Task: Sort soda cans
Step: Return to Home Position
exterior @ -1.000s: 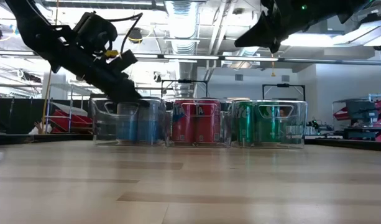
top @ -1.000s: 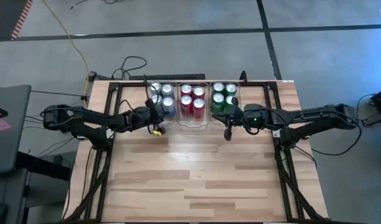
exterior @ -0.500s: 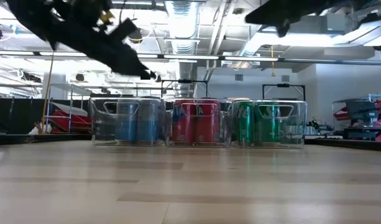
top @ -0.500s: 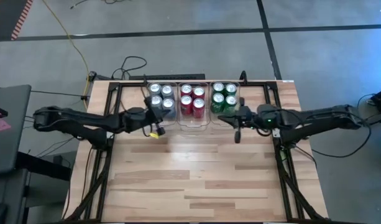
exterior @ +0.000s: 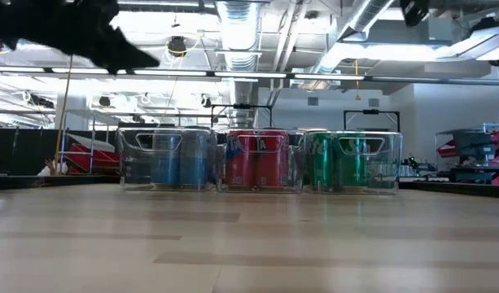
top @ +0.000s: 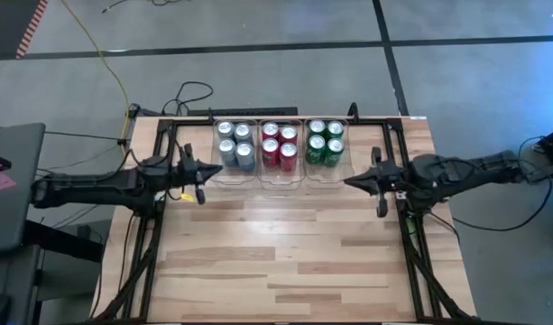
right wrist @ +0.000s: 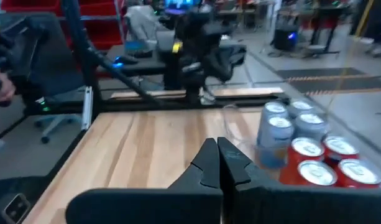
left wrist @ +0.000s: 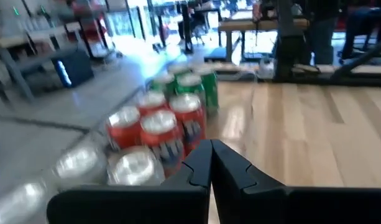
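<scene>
Table (top: 294,253): light wood planks, smooth, satin sheen, grain visible. Left gripper (left wrist: 211,149) and right gripper (right wrist: 217,148): fingers dark, matt, plastic-looking, no gloss. Just ahead of the left gripper, soda cans (left wrist: 159,124): metal, bright reflective silver tops, glossy printed sides in red, green and silver-grey. Bins (exterior: 387,163) around the cans: clear hard plastic, glossy, walls throw reflections. Frame rails (top: 258,119) past the cans from both grippers: black metal, matt finish.
</scene>
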Motion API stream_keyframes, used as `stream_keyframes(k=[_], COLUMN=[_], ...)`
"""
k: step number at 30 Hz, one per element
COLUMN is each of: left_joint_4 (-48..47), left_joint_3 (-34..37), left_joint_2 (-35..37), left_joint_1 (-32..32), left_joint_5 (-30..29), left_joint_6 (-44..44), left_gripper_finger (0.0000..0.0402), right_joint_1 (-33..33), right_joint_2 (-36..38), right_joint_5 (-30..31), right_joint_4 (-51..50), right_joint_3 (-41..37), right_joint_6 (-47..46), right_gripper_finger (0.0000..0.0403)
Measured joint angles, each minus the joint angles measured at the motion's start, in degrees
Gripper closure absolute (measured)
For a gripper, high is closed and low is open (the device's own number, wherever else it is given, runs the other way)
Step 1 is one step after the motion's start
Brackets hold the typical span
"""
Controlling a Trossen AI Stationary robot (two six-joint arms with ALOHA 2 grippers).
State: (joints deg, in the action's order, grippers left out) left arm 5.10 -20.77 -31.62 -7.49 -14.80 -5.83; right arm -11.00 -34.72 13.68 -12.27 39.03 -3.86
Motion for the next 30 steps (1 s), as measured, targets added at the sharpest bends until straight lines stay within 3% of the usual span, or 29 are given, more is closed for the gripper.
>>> stream_keyframes(k=[7,13,23,30], left_joint_4=[-6.02,-7.08,-10.41,-13.51], left_joint_3=[4.44,4.56,4.54,4.54], left_joint_2=[6.45,9.39,9.75,15.87], left_joint_1=[0.07,0.09,-0.41,-0.41], left_joint_5=[0.06,1.51,6.97,6.81], left_joint_6=[6.59,5.82,5.87,6.32], left_gripper_finger=[0.0401,0.0401,0.0401,0.0401], right_joint_1=[-5.24,-1.7,13.94,18.77], right_joint_2=[3.69,8.51,10.85,15.61], right_joint_5=[10.64,11.33,-8.46,-12.25], right_joint_4=[4.98,15.84,19.73,18.45], right_joint_3=[-5.97,-16.55,-22.36,-25.11], right_joint_6=[1.35,1.54,-0.67,-1.49], right_gripper_finger=[0.0402,0.0402,0.0402,0.0402])
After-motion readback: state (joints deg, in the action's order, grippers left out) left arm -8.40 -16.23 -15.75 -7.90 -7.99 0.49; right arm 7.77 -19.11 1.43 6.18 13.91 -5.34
